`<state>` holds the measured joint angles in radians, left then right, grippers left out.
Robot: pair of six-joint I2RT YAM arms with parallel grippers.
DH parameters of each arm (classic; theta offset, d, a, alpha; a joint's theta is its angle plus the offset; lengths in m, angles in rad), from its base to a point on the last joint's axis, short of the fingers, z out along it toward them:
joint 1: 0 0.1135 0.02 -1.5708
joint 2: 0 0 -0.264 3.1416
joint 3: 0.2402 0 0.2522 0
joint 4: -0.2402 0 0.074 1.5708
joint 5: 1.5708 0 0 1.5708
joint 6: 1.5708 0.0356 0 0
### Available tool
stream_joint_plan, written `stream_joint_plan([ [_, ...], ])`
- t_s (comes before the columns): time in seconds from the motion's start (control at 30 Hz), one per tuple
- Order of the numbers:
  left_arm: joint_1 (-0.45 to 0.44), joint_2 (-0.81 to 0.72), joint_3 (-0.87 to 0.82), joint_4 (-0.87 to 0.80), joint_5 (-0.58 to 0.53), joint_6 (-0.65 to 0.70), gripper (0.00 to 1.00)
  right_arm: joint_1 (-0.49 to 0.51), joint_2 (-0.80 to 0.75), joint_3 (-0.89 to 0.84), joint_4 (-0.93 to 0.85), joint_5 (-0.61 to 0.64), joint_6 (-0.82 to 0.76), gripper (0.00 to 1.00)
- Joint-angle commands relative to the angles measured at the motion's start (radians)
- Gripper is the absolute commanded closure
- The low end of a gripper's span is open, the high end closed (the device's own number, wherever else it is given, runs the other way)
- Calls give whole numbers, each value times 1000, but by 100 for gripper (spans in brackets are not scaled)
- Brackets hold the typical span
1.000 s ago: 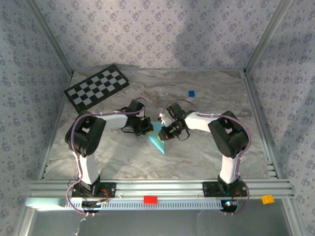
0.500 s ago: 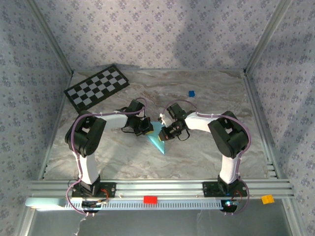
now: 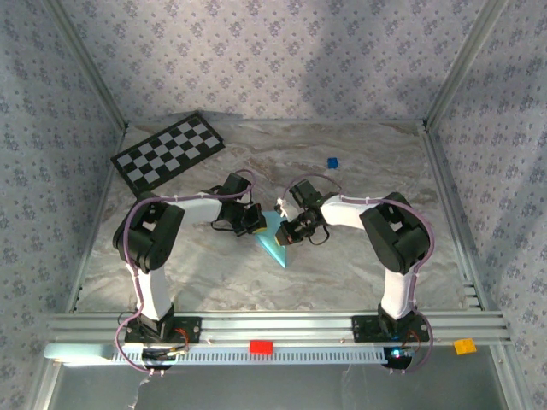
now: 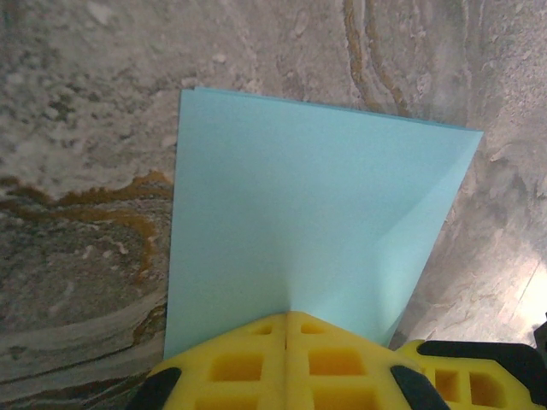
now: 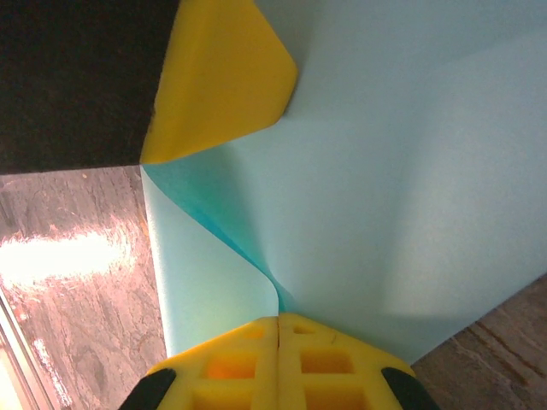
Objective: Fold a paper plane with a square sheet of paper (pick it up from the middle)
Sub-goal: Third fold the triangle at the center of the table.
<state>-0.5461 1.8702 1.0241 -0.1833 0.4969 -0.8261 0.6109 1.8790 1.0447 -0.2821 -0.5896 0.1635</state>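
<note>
Left claw (image 4: 286,318) and right claw (image 5: 278,321) both clenched on the blue sheet (image 4: 316,213), folded to 2 layers, held between them over mid-table (image 4: 77,171) (light, floppy, creases easily, probably slippery), so grip near the fold, not loose corners.

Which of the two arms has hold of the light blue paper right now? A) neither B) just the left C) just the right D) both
D: the left tool and the right tool are each shut on the light blue paper; in each wrist view the sheet runs straight into the closed jaws.
</note>
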Motion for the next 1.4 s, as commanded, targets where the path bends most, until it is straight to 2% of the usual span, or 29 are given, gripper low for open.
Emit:
stream_joint_plan([
  [0.0,-11,18,11,-64,-30,20,96,0,23,6,-31,23,-16,100],
  [0.33,-11,-12,100,-127,-68,57,91,0,32,-6,-27,28,-5,100],
  [0.5,-11,-87,124,-146,-134,62,81,0,31,-14,-16,21,8,100],
  [0.6,-11,-147,97,-130,-149,39,79,0,29,-20,-10,12,18,100],
  [0.9,-28,-305,-95,5,-138,-76,84,-1,13,-46,37,-15,74,100],
  [1.07,-10,-263,-75,30,-105,-74,84,3,19,-39,34,-21,77,100],
  [1.37,9,-78,94,15,-41,-45,86,14,21,-30,23,-19,76,100],
])
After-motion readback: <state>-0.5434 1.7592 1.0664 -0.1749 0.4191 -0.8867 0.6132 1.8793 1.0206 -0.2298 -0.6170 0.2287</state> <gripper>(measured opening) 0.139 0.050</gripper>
